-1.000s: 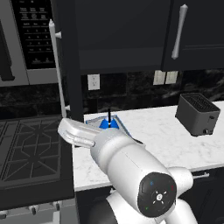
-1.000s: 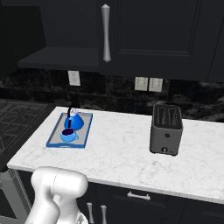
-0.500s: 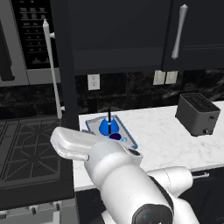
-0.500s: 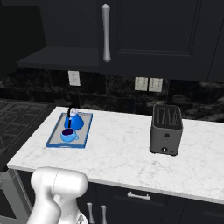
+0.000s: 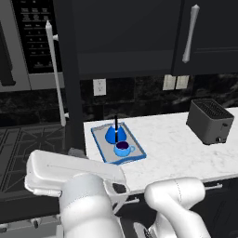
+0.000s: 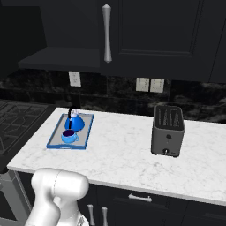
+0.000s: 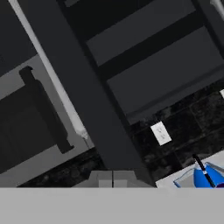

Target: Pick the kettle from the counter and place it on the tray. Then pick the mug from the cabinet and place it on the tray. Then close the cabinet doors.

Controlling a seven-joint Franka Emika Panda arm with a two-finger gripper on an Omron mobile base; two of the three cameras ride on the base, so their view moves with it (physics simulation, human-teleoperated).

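Bright blue kettle (image 5: 115, 134), blue-rimmed grey tray (image 5: 104, 148), white grey-veined counter (image 5: 176, 153)

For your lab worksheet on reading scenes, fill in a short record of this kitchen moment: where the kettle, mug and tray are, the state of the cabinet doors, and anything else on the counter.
kettle: on the tray, at its back end
mug: on the tray, in front of the kettle
tray: on the counter, near its stove end
counter: white marble
left cabinet door: swung open, edge toward the camera
right cabinet door: closed
also on counter: toaster
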